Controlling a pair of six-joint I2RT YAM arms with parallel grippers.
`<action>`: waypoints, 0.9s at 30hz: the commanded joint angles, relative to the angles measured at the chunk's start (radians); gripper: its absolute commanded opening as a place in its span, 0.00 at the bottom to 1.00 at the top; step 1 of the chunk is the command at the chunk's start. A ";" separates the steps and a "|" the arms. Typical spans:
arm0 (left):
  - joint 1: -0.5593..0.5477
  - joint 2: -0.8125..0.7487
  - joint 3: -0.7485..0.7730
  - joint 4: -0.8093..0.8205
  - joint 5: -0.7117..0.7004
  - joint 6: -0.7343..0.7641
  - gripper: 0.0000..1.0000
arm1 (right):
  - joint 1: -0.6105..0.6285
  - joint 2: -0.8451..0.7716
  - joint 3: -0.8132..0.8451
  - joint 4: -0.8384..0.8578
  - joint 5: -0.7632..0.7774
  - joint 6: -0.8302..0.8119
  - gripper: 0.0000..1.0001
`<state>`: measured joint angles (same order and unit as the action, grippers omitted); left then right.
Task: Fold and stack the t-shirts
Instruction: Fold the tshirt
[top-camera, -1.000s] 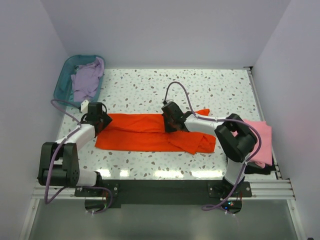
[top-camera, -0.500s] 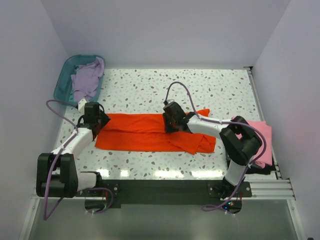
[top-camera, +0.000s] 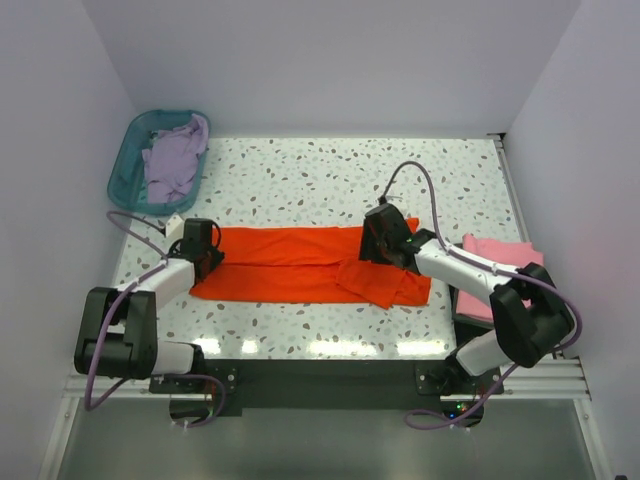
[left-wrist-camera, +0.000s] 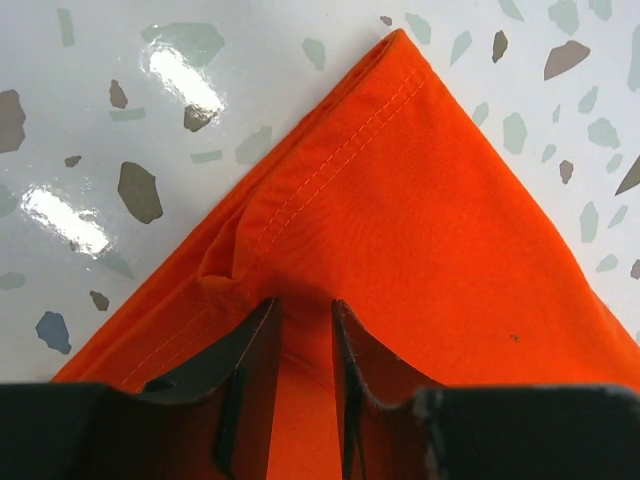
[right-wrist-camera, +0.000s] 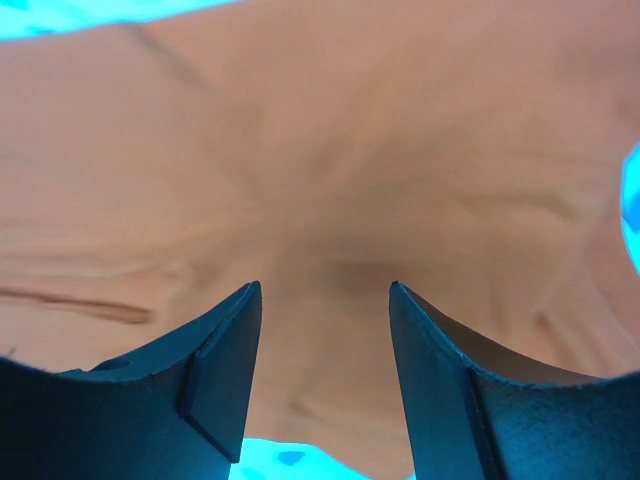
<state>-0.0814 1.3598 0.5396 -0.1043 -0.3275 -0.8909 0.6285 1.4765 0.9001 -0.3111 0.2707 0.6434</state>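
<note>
The orange-red t-shirt (top-camera: 300, 265) lies folded into a long strip across the table, with a bunched part at its right end. My left gripper (top-camera: 205, 250) is at the strip's far-left corner. In the left wrist view the gripper (left-wrist-camera: 305, 305) has its jaws nearly together, closing over the orange cloth (left-wrist-camera: 430, 200), which puckers beside them. My right gripper (top-camera: 382, 235) is over the strip's upper right part. In the right wrist view it (right-wrist-camera: 323, 290) is wide open just above the cloth (right-wrist-camera: 330, 150). The light pink t-shirt (top-camera: 505, 275) lies folded at the right edge. The pale lavender t-shirt (top-camera: 175, 160) lies in the basket.
The teal plastic basket (top-camera: 125, 160) stands at the back left corner. The speckled white table (top-camera: 300, 180) runs behind the shirt. Walls close in on the left, back and right. A rail (top-camera: 530, 240) runs along the table's right edge.
My right gripper has moved right along the orange-red shirt, from its middle to its right part. My left gripper has shifted slightly nearer, onto the left corner.
</note>
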 joint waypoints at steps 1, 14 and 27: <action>0.000 -0.011 -0.059 -0.054 -0.078 -0.054 0.32 | -0.045 -0.008 -0.055 -0.005 -0.024 0.050 0.57; -0.014 -0.030 -0.082 -0.009 -0.013 -0.002 0.31 | -0.156 0.146 -0.018 0.018 -0.071 0.101 0.59; -0.326 -0.107 -0.167 -0.018 0.051 -0.206 0.28 | -0.253 0.775 0.845 -0.313 -0.062 -0.220 0.59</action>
<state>-0.3229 1.2209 0.4015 -0.0509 -0.3363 -1.0126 0.3733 2.1315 1.5818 -0.4873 0.2008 0.5480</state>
